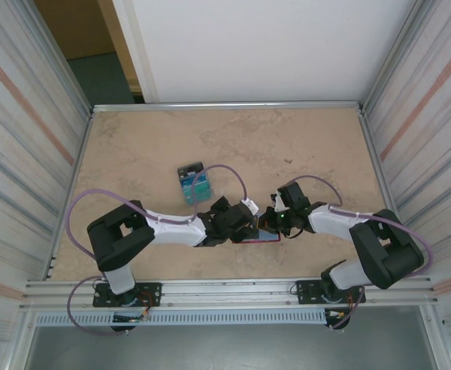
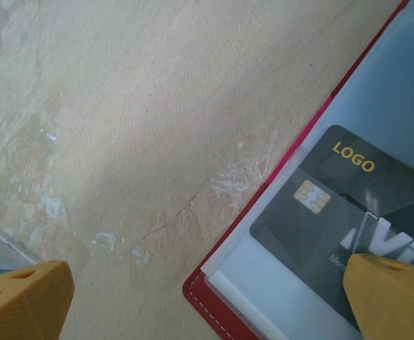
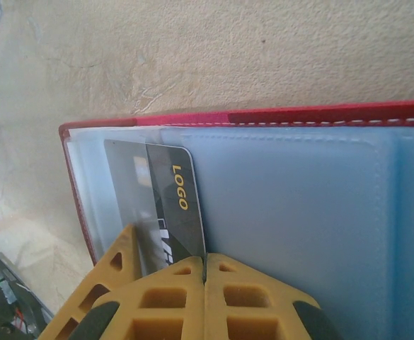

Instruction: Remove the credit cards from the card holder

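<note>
Card holder: the small flat dark-red booklet-style wallet with pale blue-grey plastic panels (image 3: 299, 212) lies open and flat on the beige stone-look tabletop (image 2: 157, 106). It sits directly under both claws.
Card: a dark grey plastic credit card with a gold chip and yellow "LOGO" print (image 2: 320, 205) sits partly in a clear sleeve near the holder's outer edge.
Left claw: the left gripper (image 1: 240, 220) is spread wide and holds nothing. One of its yellow fingers (image 2: 391, 297) hangs over the card's end, the other over bare table.
Right claw: the right gripper (image 3: 205, 283) has its fingers pressed tight together at the card's near end. Whether they pinch the card cannot be told.
Handling: the card looks light, stiff, thin and slick. The holder looks light and floppy, so it would probably lift with the card.
Where to grip: probably the card's exposed short edge, pulled along the sleeve while the other claw pins a panel.
</note>
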